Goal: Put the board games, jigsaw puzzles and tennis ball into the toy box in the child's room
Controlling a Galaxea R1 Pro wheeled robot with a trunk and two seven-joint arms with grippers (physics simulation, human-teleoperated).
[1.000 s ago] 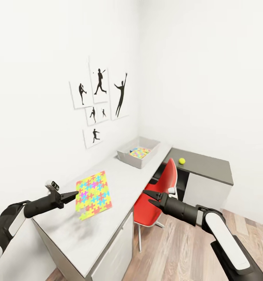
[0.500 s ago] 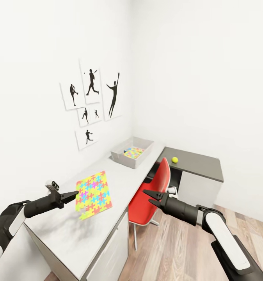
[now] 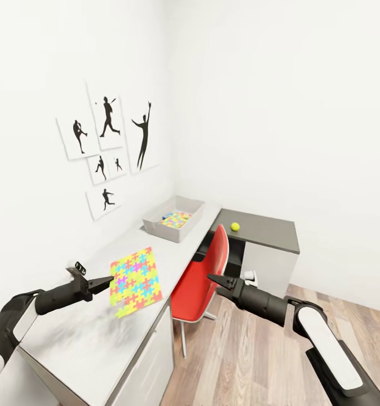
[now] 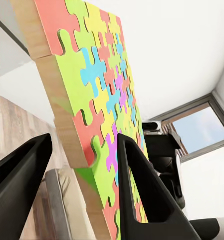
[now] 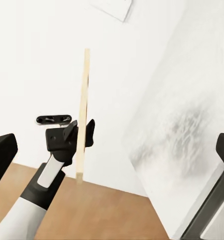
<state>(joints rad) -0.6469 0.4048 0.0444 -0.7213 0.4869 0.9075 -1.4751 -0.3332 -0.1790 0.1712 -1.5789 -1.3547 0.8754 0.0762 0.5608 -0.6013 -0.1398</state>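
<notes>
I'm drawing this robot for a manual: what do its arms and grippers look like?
Both arms are black near the wrist with glossy white shells further back. The left gripper and right gripper are black, each with two pointed, tapering fingers. A small white part sits at the right wrist.

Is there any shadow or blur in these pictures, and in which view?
Head view: a soft, smudgy shadow lies on the table under the held jigsaw puzzle. Right wrist view: the same dark smudge shows on the tabletop. Left wrist view: the puzzle looks sharp.
</notes>
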